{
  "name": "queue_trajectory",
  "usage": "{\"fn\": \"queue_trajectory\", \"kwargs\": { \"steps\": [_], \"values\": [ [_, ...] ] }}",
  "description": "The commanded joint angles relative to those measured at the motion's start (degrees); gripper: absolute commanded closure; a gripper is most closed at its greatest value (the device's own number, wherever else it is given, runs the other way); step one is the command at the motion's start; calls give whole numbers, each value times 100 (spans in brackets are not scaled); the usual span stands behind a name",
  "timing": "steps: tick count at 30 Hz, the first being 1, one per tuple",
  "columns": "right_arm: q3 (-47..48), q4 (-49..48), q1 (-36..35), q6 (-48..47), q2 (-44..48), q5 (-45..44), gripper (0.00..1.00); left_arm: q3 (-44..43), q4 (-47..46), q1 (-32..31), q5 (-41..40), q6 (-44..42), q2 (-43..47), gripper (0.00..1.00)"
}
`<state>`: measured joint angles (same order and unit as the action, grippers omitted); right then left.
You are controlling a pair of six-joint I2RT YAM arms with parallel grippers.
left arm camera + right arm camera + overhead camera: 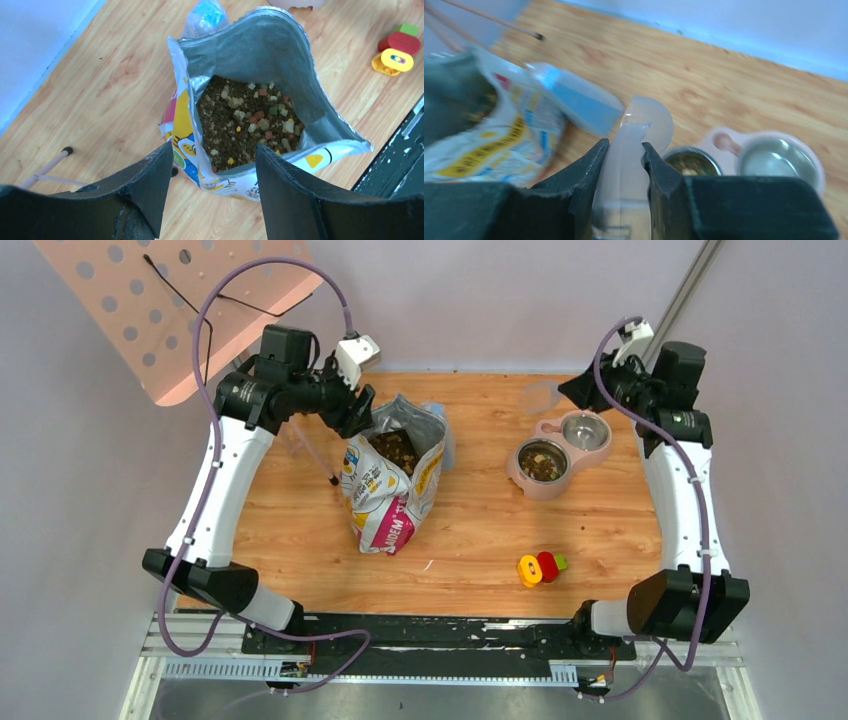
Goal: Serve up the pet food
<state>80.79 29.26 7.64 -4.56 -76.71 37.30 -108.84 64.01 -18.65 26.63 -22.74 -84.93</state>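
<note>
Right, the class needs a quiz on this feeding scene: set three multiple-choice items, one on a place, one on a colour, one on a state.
1. Where on the stand does pet food lie?
A. in the bowl nearer the bag
B. in the one farther from it
C. in both

2. What colour is the stand?
A. blue
B. green
C. pink

3. How is the right gripper?
A. open and empty
B. shut on the clear scoop
C. shut on the bag

Key: 1 A, the top view shows kibble only in the bowl nearer the bag. 2 C, the rim around both bowls is pink. 3 B, the right wrist view shows its fingers pressed on the scoop's handle.
</note>
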Motion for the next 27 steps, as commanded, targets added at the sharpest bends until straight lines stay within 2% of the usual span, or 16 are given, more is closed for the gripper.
{"fn": "queue_trajectory", "kwargs": {
  "steps": [1,8,13,20,23,27],
  "values": [
    [1040,-337,-369,1263,-248,1651,100,-197,-426,-15,-11,545,-200,32],
    [1910,-251,-1595,1014,-604,1826,100,-270,-593,-28,-321,945,-462,43],
    [2132,-86,-2222,672,-763,1840,100,-274,-375,-75,-112,711,-663,47],
    [2247,495,-3156,-747,-1008,1361,100,-103,-337,-112,-211,616,-700,72],
    [2189,405,-3354,-1067,-1183,916,100,-136,-338,-112,-8,587,-717,86],
    [2606,424,-3442,-1172,-1622,572,100,-237,-272,-125,38,591,-819,99]
  ]
}}
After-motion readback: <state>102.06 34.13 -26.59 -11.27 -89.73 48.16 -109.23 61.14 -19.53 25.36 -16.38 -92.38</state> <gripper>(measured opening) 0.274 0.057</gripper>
